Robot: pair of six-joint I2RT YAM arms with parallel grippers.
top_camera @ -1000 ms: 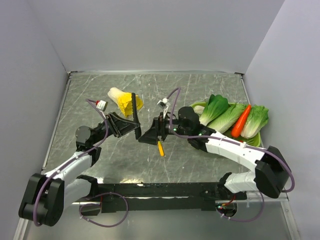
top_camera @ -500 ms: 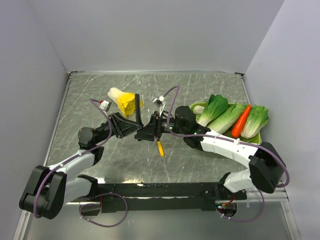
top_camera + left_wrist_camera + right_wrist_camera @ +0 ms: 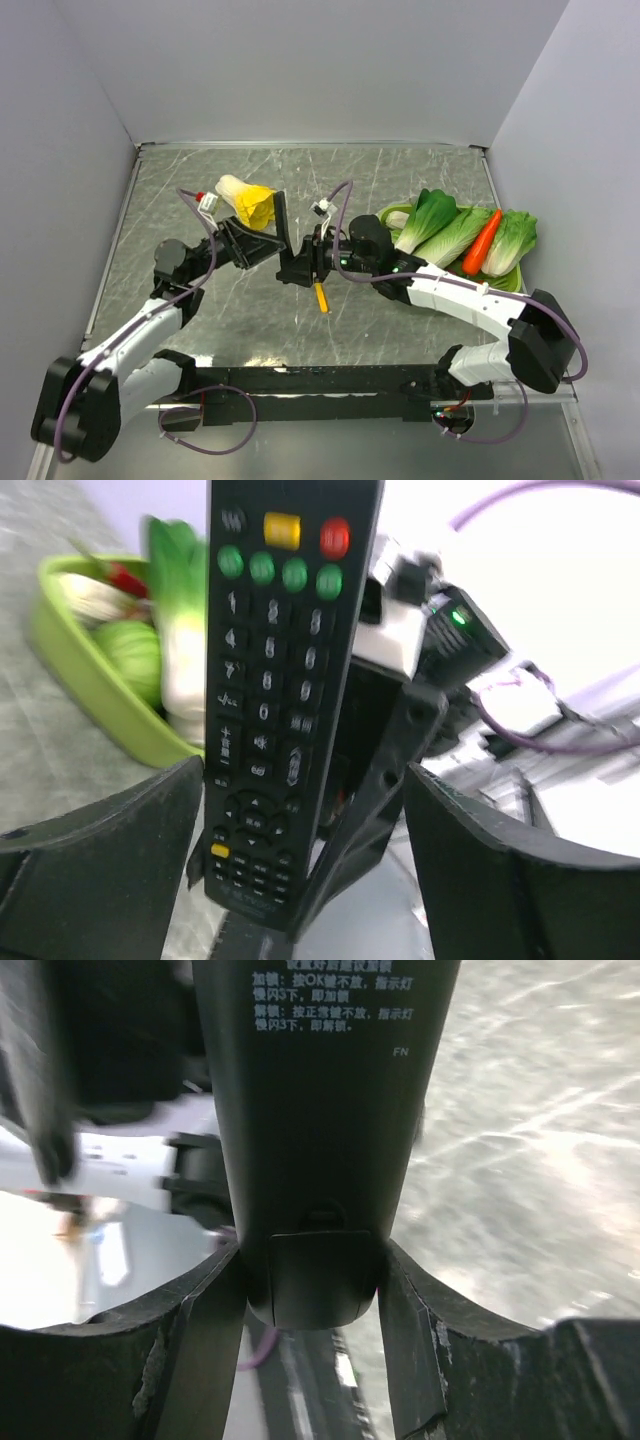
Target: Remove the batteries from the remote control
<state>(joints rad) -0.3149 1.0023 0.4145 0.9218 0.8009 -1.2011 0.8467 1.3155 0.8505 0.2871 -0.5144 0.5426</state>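
Observation:
The remote control [image 3: 281,224] is a slim black bar standing nearly upright above the middle of the table. My right gripper [image 3: 297,269] is shut on its lower end. In the right wrist view both fingers press the sides of the remote control [image 3: 320,1110], whose back faces the camera with the cover [image 3: 318,1282] in place. The batteries are hidden. My left gripper [image 3: 262,246] is open just left of it. In the left wrist view the button face of the remote control [image 3: 280,680] stands between the wide-apart fingers [image 3: 100,860] with a gap on the right side only.
A yellow-handled screwdriver [image 3: 320,296] lies on the table below the right gripper. A yellow-and-white toy cabbage [image 3: 245,200] lies behind the left gripper. At the right a green tray [image 3: 508,281] holds leafy greens and a carrot [image 3: 481,242].
The right gripper has closed on the remote's lower end. The left gripper has opened off the remote and drawn back slightly to the left. The remote now leans a little more to the left.

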